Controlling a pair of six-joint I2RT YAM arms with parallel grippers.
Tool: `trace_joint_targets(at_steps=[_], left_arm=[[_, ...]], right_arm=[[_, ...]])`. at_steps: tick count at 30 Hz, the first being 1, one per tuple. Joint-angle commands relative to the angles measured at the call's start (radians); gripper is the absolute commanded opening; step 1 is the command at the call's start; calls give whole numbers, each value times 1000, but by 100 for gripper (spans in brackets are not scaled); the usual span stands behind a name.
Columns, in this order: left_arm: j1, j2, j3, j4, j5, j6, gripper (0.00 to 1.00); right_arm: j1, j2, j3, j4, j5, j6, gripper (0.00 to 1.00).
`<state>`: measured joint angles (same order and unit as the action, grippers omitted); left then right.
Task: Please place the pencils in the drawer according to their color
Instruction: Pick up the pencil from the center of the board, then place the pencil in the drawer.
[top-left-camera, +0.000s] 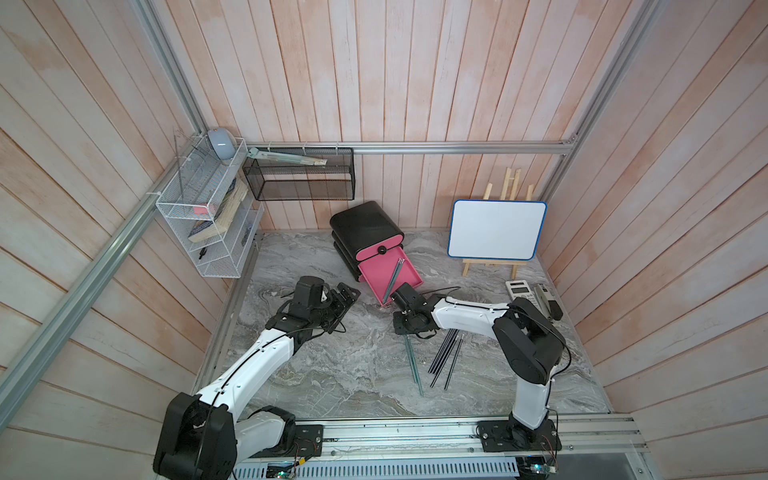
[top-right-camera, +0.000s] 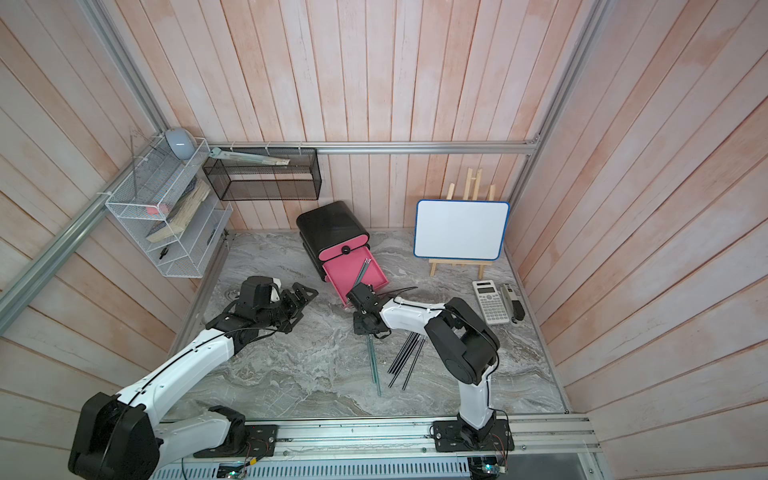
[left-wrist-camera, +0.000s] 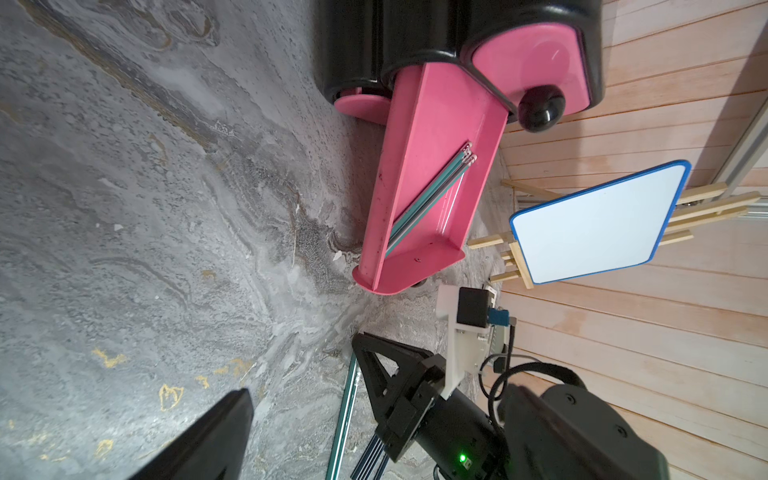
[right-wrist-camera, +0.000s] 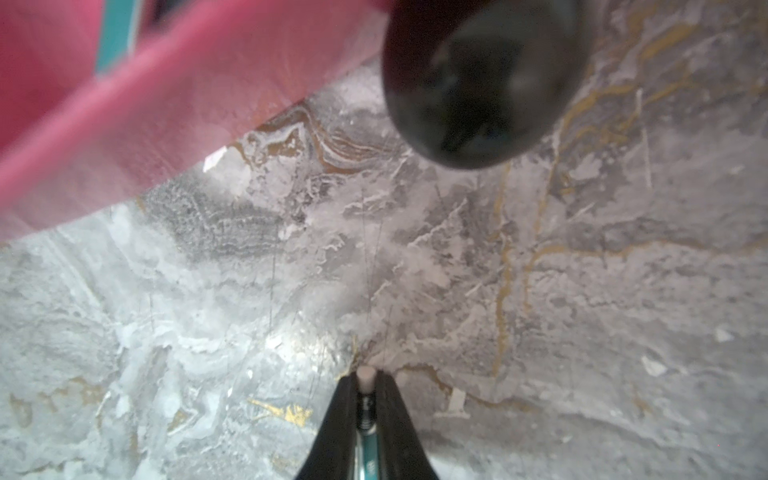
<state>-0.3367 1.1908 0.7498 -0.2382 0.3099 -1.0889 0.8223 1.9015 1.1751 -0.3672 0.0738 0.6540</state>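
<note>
The drawer cabinet (top-left-camera: 365, 228) is black, with its middle pink drawer (top-left-camera: 376, 272) pulled out; teal and grey pencils (top-left-camera: 395, 276) lie slanted in it, also clear in the left wrist view (left-wrist-camera: 428, 199). On the table, teal pencils (top-left-camera: 413, 365) lie beside several black pencils (top-left-camera: 446, 357). My right gripper (right-wrist-camera: 366, 386) points down just in front of the open drawer. It is shut on the eraser end of a teal pencil (right-wrist-camera: 369, 455). My left gripper (top-left-camera: 345, 297) hovers left of the drawer, open and holding nothing.
A whiteboard on a wooden easel (top-left-camera: 496, 230) stands at the back right, with a calculator (top-right-camera: 490, 301) in front of it. A white wire rack (top-left-camera: 208, 212) and a black mesh basket (top-left-camera: 299, 174) hang on the back left walls. The drawer's black knob (right-wrist-camera: 478, 83) is close above my right gripper.
</note>
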Motion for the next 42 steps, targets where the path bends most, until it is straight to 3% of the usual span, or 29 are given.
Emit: trace_joint_targets(at_steps=[1, 3, 23, 32, 42], left_arm=[[-4, 4, -18, 21, 10, 0, 99], [-4, 6, -21, 21, 8, 0, 100], [-10, 53, 17, -71, 1, 142, 99], [-48, 89, 51, -55, 17, 176, 99], [-74, 139, 97, -8, 26, 178, 100]], right_arm=[[15, 30, -26, -65, -15, 4, 5], [15, 29, -23, -63, -20, 4, 0], [5, -206, -43, 44, -156, 75, 0], [-103, -302, -43, 150, -257, 150, 0], [-242, -250, 9, 346, -338, 286, 0]])
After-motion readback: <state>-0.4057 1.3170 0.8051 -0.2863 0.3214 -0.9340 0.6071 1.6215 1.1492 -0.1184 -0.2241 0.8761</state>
